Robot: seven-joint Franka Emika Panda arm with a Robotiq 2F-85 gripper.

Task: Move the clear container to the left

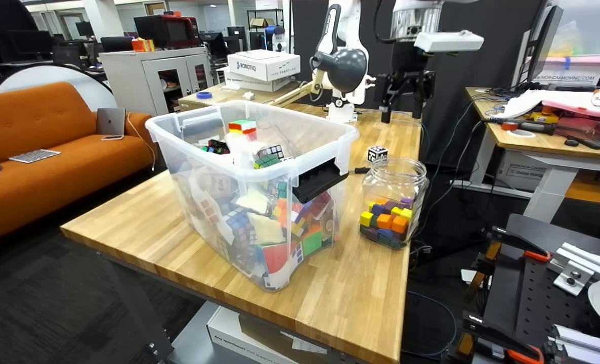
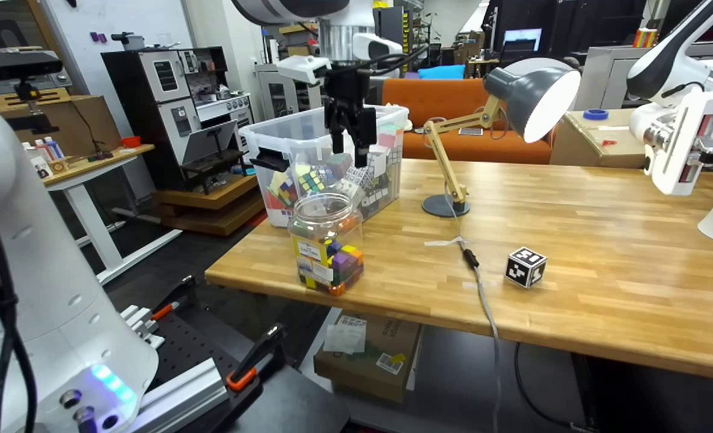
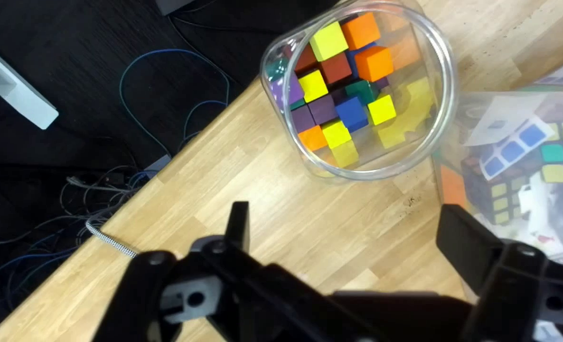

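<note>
Now your pincer [image 3: 352, 236] hangs with its tips wide apart, and the clear jar [image 1: 393, 187] of colored blocks [image 1: 387, 221] stands lower than it, to one side

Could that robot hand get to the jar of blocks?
Probably yes: the gripper hangs open and nothing shows between it and the jar, though the bin close by may crowd its grip.
</note>
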